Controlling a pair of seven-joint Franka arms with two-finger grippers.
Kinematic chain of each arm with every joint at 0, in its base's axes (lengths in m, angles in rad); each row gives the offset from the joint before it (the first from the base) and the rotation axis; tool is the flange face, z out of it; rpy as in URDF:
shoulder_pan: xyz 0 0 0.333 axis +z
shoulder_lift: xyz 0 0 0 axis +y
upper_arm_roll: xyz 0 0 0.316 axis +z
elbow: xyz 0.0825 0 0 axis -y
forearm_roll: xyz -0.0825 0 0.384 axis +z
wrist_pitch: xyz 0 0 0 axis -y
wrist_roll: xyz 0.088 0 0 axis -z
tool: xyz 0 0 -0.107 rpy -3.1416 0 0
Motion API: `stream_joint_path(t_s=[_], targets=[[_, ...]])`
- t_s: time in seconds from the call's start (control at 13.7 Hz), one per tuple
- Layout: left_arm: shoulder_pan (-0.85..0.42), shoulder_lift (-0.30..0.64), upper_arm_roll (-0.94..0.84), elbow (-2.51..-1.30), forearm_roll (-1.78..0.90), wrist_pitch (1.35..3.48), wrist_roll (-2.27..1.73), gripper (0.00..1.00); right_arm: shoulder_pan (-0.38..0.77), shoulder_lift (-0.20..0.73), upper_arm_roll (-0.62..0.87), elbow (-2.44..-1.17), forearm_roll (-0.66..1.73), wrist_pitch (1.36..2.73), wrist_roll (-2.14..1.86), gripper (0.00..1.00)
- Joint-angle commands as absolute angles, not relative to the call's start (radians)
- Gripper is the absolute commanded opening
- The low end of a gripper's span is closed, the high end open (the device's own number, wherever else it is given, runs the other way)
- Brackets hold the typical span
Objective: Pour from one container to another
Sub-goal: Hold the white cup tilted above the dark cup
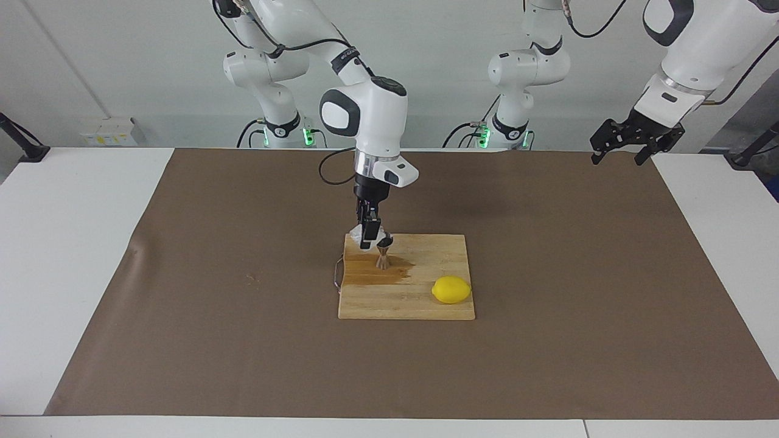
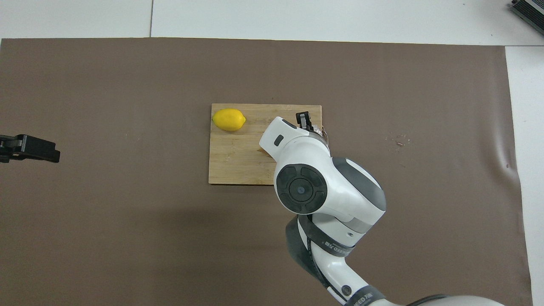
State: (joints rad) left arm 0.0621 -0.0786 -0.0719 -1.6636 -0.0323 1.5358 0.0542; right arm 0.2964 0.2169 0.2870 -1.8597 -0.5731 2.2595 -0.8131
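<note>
Right hand (image 1: 369, 238) is gripping the whitish cup (image 1: 356, 232), tilting it over the steel jigger (image 1: 383, 254) standing on the cutting board (image 1: 420, 304) near a wet stain and well apart from the lemon (image 1: 451, 289). Overhead view is hiding the jigger under the arm; facing view is showing it. Left hand (image 1: 619, 153) is waiting, fingers apart, over the surface (image 1: 706, 243); no readable writing.
</note>
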Motion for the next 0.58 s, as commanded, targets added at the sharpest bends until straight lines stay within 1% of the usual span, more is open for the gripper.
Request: stream_joint_path(t_s=[0.0,0.22,0.51], targets=[[0.081,-0.106,-0.084,-1.689,-0.038,1.532,0.066,1.0,0.275,0.196,0.296,-1.873,-0.529,2.276,-0.801,0.45],[0.081,-0.106,-0.084,-1.69,-0.038,1.531,0.066,1.0,0.275,0.183,0.296,-1.873,-0.497,2.276,-0.801,0.45],[0.083,-0.106,-0.084,-1.689,-0.038,1.532,0.066,1.0,0.255,0.155,0.298,-1.873,-0.39,2.276,-0.813,0.45]])
